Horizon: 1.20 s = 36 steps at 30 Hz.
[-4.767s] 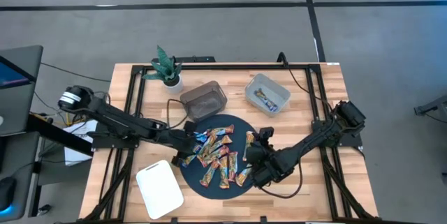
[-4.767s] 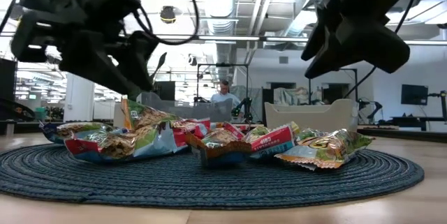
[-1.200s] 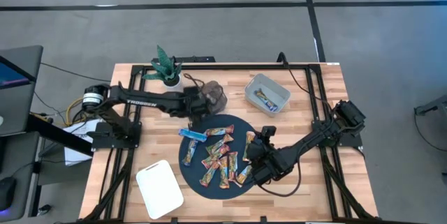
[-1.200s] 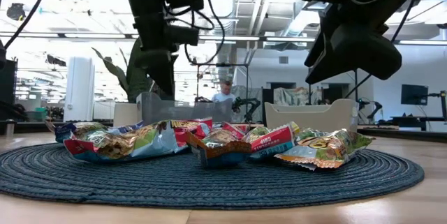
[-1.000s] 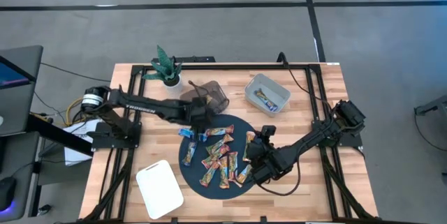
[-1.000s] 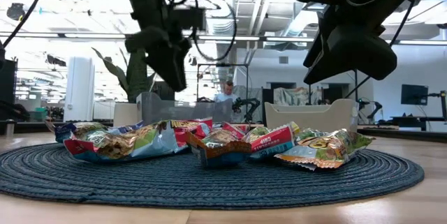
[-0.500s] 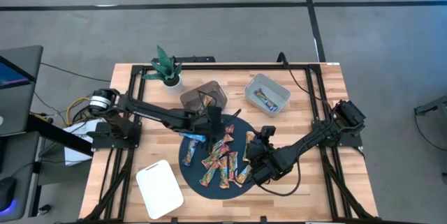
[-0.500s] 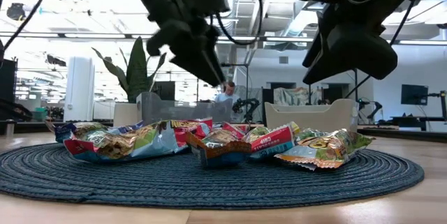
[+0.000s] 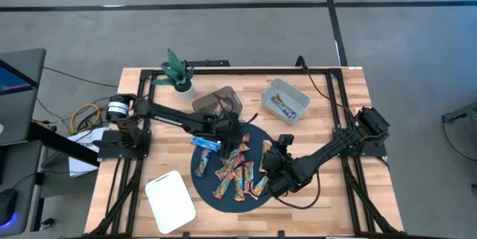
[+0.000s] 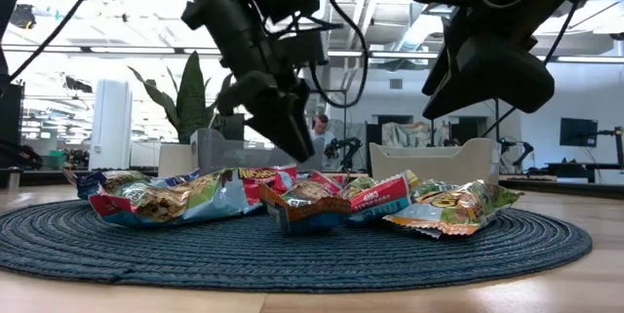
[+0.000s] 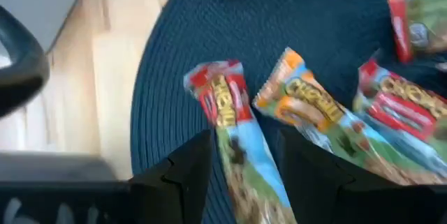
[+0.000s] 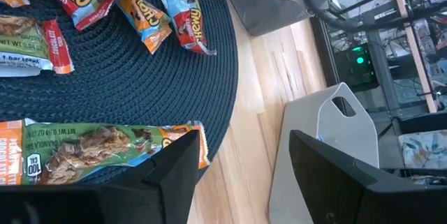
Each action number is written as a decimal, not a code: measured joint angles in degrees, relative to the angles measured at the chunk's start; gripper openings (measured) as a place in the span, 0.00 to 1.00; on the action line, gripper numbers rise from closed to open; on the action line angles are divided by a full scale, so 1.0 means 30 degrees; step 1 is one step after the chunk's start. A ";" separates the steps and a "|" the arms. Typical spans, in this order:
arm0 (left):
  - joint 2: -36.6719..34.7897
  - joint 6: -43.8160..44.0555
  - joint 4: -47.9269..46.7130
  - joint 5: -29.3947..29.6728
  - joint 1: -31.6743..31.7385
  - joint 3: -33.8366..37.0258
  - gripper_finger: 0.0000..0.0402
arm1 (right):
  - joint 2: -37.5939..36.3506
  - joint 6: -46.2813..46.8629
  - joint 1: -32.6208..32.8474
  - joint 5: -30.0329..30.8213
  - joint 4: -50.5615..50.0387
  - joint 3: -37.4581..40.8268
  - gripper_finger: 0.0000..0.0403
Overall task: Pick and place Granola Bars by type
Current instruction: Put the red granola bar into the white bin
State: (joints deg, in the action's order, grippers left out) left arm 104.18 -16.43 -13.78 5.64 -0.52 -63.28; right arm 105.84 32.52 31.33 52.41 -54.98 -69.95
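The left arm has swung away from the dark bin (image 9: 217,103) and now reaches over the round dark mat (image 9: 257,136); its fingers (image 11: 178,172) stand apart, straddling a red-and-blue granola bar (image 11: 234,140) on the mat, not clamped. The right gripper (image 9: 277,152) hovers unchanged above the mat's right edge, fingers (image 12: 174,168) apart and empty. About ten granola bars (image 9: 232,170) lie loosely piled on the mat, one blue bar (image 9: 206,144) at its left rim. One more bar (image 9: 282,106) sits in the grey bin (image 9: 298,97). The desk (image 9: 354,90) carries two bins.
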 joint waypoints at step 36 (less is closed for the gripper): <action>0.1220 -0.0722 -0.1164 0.1953 -0.0854 -0.1777 0.01 | 0.0000 -0.0016 0.0000 0.0006 0.0014 0.0000 0.53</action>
State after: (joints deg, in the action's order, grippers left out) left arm 107.84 -18.60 -17.27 11.49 -3.08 -68.61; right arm 105.84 32.47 31.33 52.42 -54.94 -69.95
